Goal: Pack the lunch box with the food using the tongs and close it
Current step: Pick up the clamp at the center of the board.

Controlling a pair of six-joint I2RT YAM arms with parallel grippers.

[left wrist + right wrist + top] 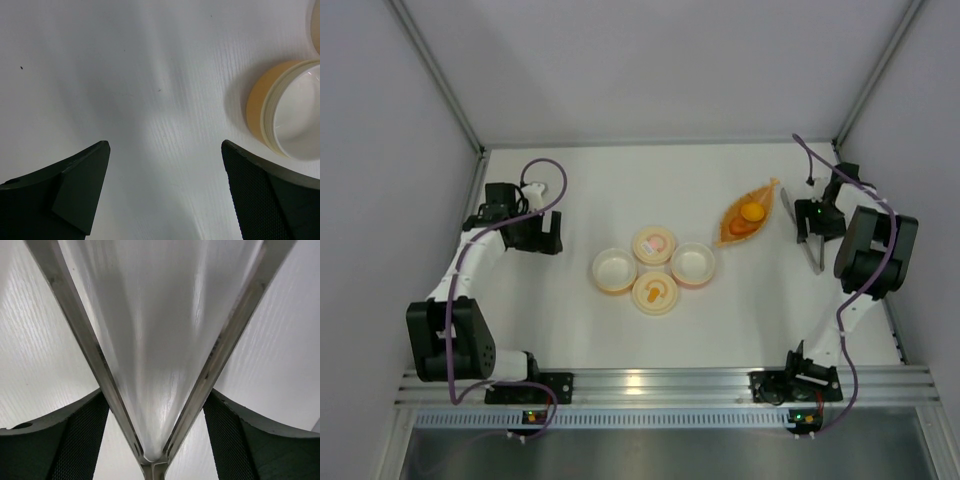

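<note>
Two tubs [614, 270], two lids [655, 291], one tongs [80, 335]

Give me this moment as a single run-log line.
left end effector: open, holding nothing | right end effector: part open around tongs | tubs: open, empty | food: in leaf dish

A white table [620, 180] fills the space, its surface showing a fine streaked grain up close and a few tiny dark specks [22, 67]. Plain pale grey walls close it in at the back [660, 60], the left [380, 150] and the right [930, 130]. Thin metal posts [435, 70] rise from the two back corners. A ribbed aluminium rail [660, 385] runs along the near edge, with a grey metal sheet [660, 450] below it. Soft, even light leaves a faint glare on the rail.
</note>
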